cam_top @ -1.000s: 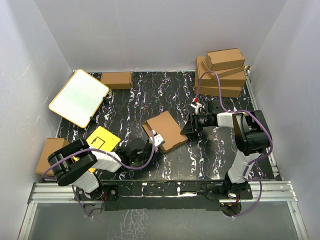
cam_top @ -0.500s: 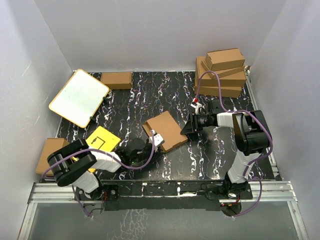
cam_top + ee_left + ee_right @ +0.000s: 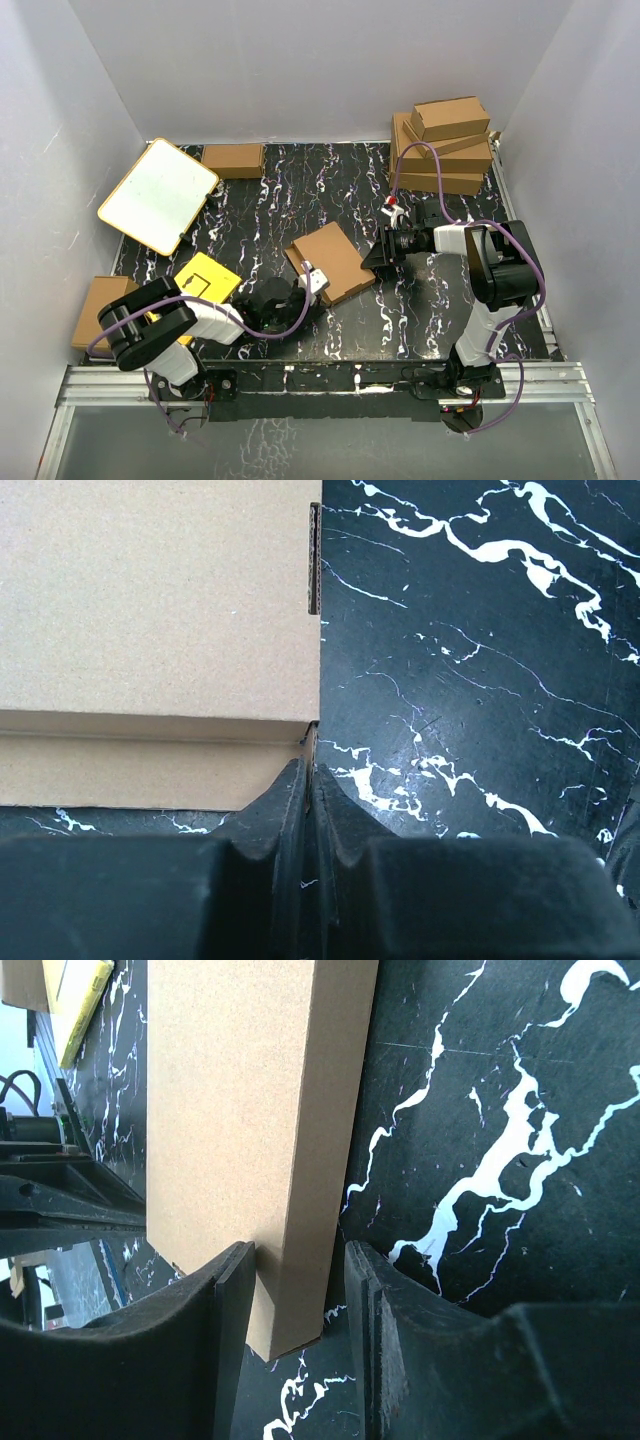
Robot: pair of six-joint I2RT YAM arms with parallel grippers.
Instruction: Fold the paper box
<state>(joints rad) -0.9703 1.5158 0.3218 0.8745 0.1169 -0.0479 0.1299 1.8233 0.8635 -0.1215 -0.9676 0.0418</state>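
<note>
The paper box (image 3: 330, 260) lies flat in the middle of the black worktop (image 3: 300, 190). The left gripper (image 3: 310, 780) is squeezed together, its tips at the box's near corner. The right gripper (image 3: 297, 1260) straddles the box's thin edge, one finger on each side.

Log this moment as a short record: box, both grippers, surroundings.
box: paper box, thin brown mailer, mid-table
left gripper: jaws together at the box's corner
right gripper: straddles the box's thin edge, not yet gripping
stack: folded boxes, far right corner
other: yellow card; white board
</note>
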